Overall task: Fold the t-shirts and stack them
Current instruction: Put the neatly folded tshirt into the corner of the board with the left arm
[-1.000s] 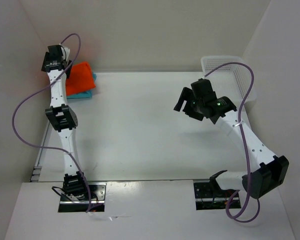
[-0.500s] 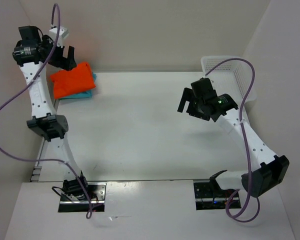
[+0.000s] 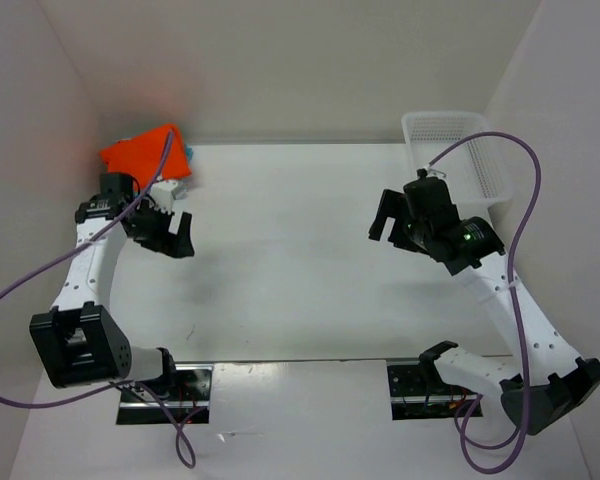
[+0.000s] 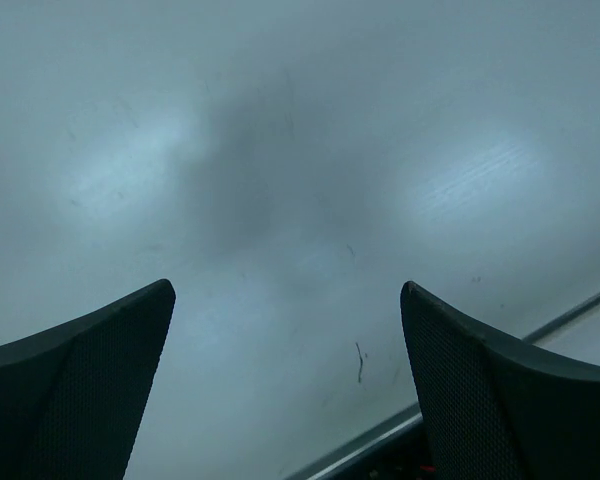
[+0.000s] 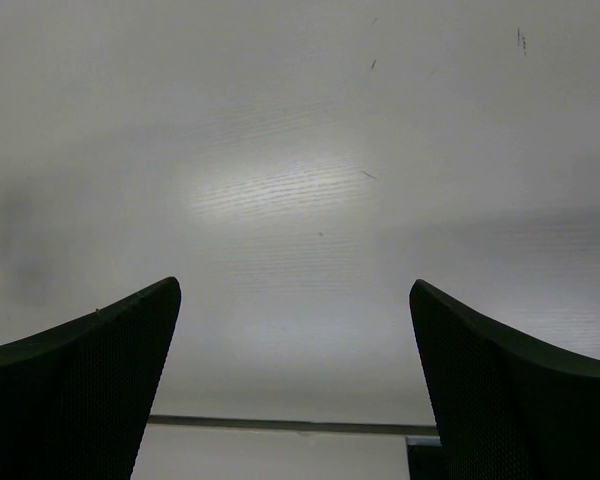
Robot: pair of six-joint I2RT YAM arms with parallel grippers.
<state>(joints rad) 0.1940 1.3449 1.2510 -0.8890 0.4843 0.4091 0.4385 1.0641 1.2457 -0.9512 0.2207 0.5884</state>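
Observation:
A folded orange-red t-shirt (image 3: 143, 153) lies at the table's far left corner, on top of a turquoise-blue t-shirt (image 3: 189, 155) of which only an edge peeks out on the right. No dark green t-shirt shows. My left gripper (image 3: 178, 233) hangs open over the table just in front of that stack, holding nothing; in its wrist view the left gripper (image 4: 285, 290) frames only bare table. My right gripper (image 3: 383, 215) is open and empty above the right half of the table; the right gripper (image 5: 295, 285) also shows only bare white surface between its fingers.
A white mesh basket (image 3: 454, 150) stands at the far right corner, close behind the right arm. White walls close in the table on the left, back and right. The table's near edge (image 5: 280, 424) shows in the right wrist view.
The left arm swung down and back from above the stack, so the orange-red t-shirt now shows whole. The right arm shifted slightly right and its jaws spread a little wider.

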